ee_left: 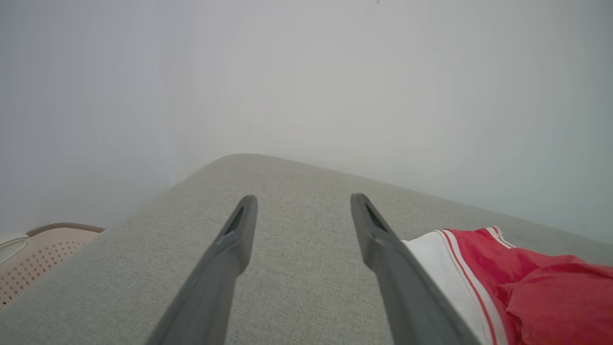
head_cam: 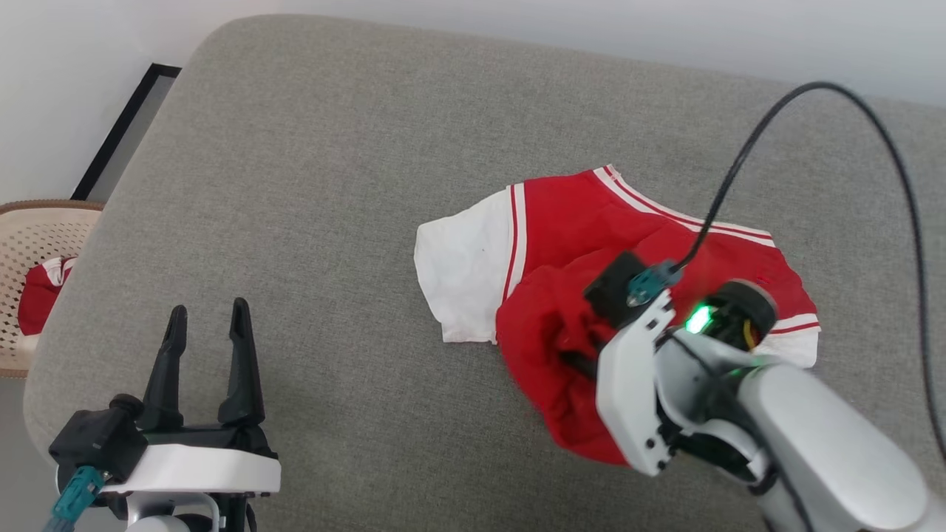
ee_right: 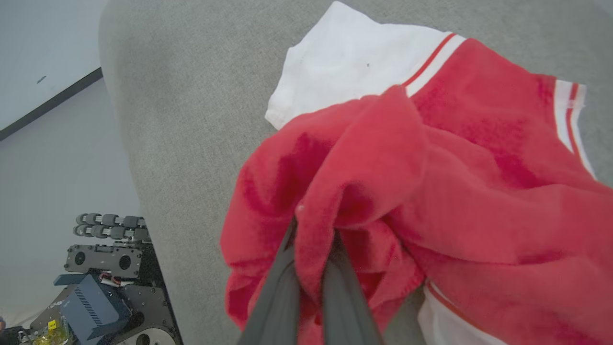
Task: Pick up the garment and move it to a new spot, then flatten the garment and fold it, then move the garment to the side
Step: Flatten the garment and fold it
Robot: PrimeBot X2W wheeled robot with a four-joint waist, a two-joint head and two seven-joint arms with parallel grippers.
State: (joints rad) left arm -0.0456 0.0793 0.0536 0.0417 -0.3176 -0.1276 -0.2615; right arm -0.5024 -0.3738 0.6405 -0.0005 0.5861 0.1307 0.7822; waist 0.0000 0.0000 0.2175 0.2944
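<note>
The garment [head_cam: 584, 251] is a red shirt with white sleeves and striped trim, lying crumpled on the right half of a grey cushioned surface [head_cam: 310, 192]. My right gripper [ee_right: 313, 235] is shut on a raised fold of its red cloth [ee_right: 373, 158], the fingers buried in the fabric. In the head view that arm's white wrist [head_cam: 635, 369] covers the shirt's near part. My left gripper [head_cam: 207, 318] stands open over bare cushion at the lower left, well apart from the shirt. Its wrist view shows the spread fingers [ee_left: 239, 225] and a white sleeve [ee_left: 445, 268] at right.
A beige perforated laundry basket [head_cam: 29, 229] with a small red-and-white cloth [head_cam: 41, 292] stands off the cushion's left edge. A black cable [head_cam: 872, 118] loops over the right side. White wall lies behind. The robot's base [ee_right: 105, 287] is below the cushion's edge.
</note>
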